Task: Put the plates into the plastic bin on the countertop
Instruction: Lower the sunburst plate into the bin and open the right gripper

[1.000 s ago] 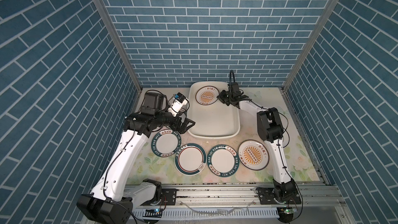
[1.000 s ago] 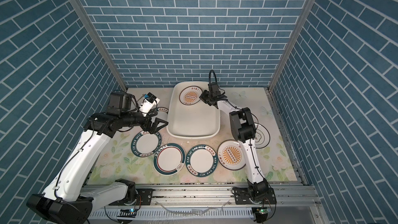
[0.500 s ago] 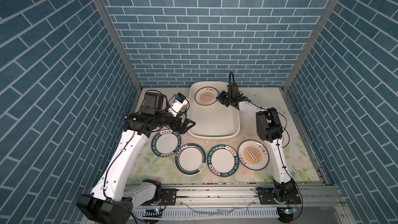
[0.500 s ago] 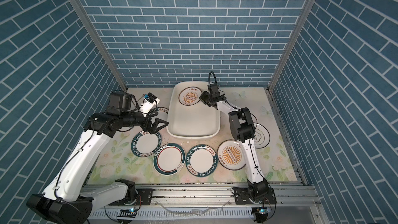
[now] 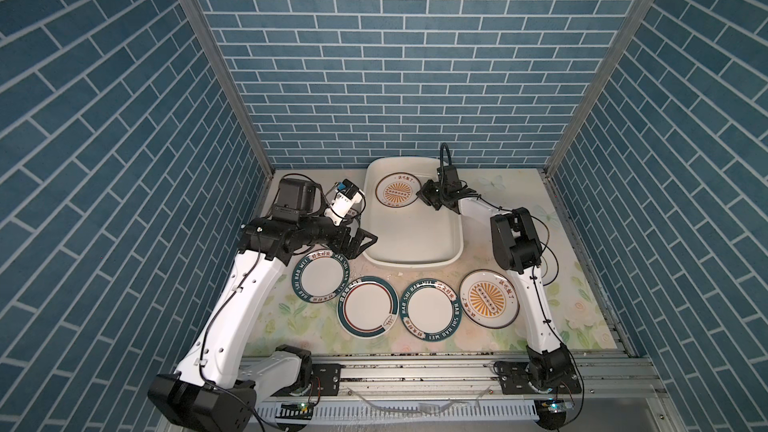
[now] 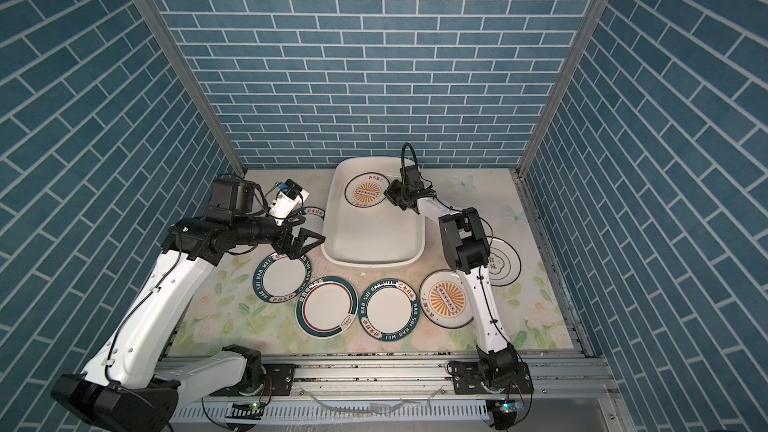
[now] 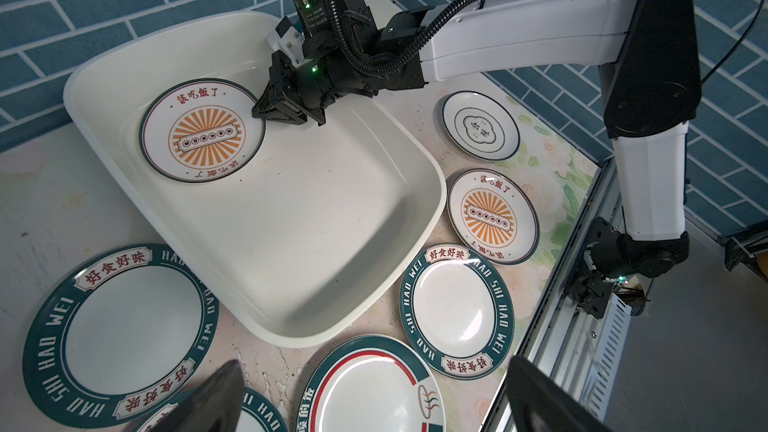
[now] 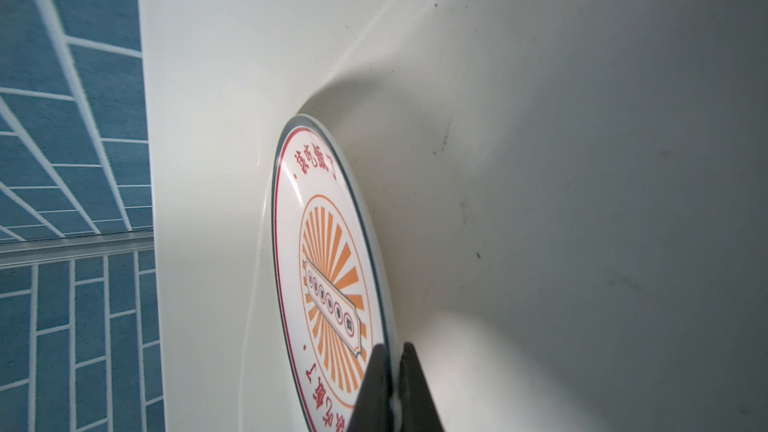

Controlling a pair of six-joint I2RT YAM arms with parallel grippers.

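At the far end of the white plastic bin (image 5: 415, 261) lies a sunburst plate (image 5: 398, 194), and my right gripper (image 5: 424, 195) is shut on its right rim. The right wrist view shows the fingers (image 8: 376, 371) pinching that plate's (image 8: 328, 268) edge low over the bin floor. My left gripper (image 5: 365, 243) hangs open and empty by the bin's front left corner, above a teal lettered plate (image 5: 320, 282). On the countertop (image 5: 291, 326) in front lie a teal-and-red ringed plate (image 5: 368, 312), another lettered plate (image 5: 431, 309) and a sunburst plate (image 5: 488, 299).
A lettered plate (image 6: 311, 216) lies left of the bin, partly under the left wrist. A white plate with dark rings (image 6: 505, 268) lies right of the bin, behind the right arm's elbow (image 6: 463, 243). Blue brick walls close three sides; a metal rail (image 5: 415, 363) runs along the front.
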